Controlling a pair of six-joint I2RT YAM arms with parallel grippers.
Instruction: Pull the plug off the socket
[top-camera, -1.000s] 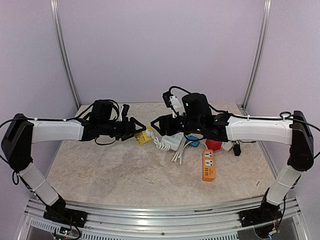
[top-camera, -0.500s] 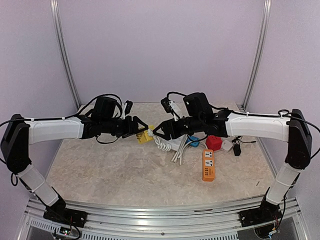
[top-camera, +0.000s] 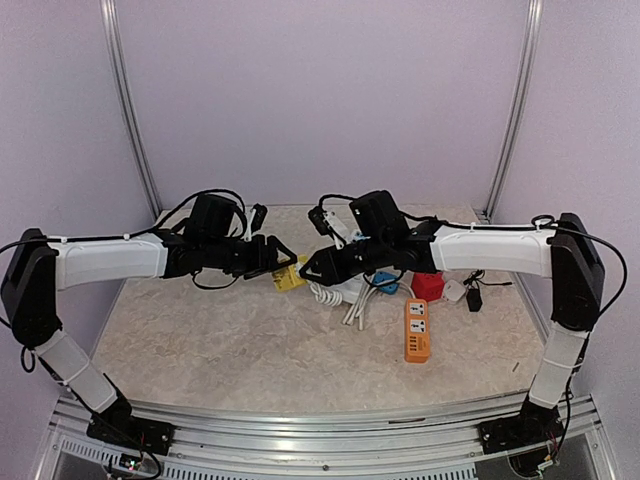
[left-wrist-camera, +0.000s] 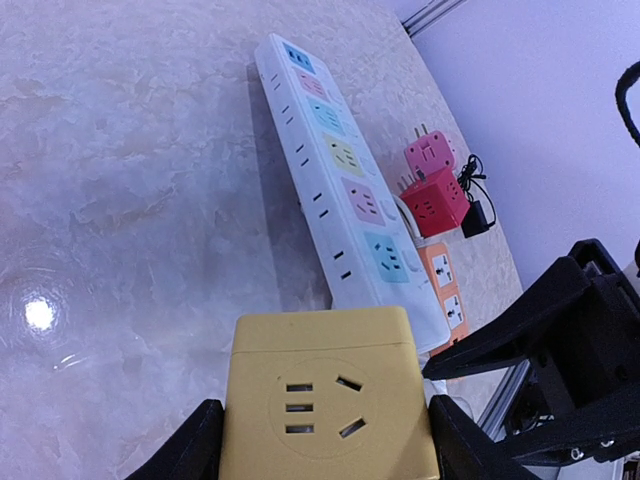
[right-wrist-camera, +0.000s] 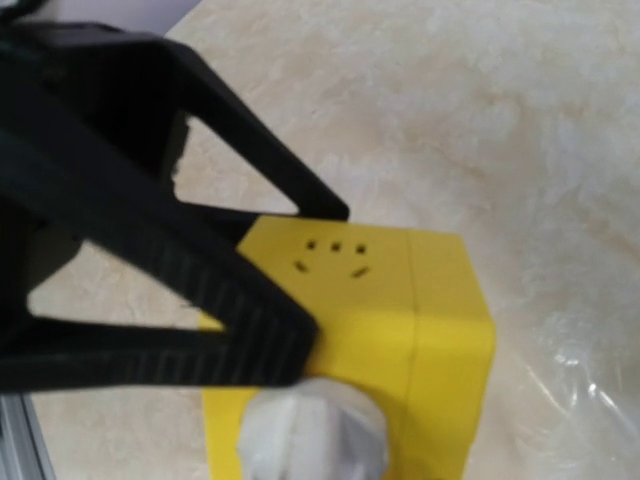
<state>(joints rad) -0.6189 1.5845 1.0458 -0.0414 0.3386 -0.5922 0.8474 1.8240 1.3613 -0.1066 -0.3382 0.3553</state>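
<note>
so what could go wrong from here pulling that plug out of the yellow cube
The yellow cube socket is held only by its sides in the left end effector; a hard pull could slide it out.
The white round plug sits right beside a left finger, so the right end effector may pinch that instead.
The white coiled cable could snag on the white power strip.

White tubular left arm and right arm, black joints, black ribbed triangular fingers, black cables looping at twelve o'clock, bases at six
</note>
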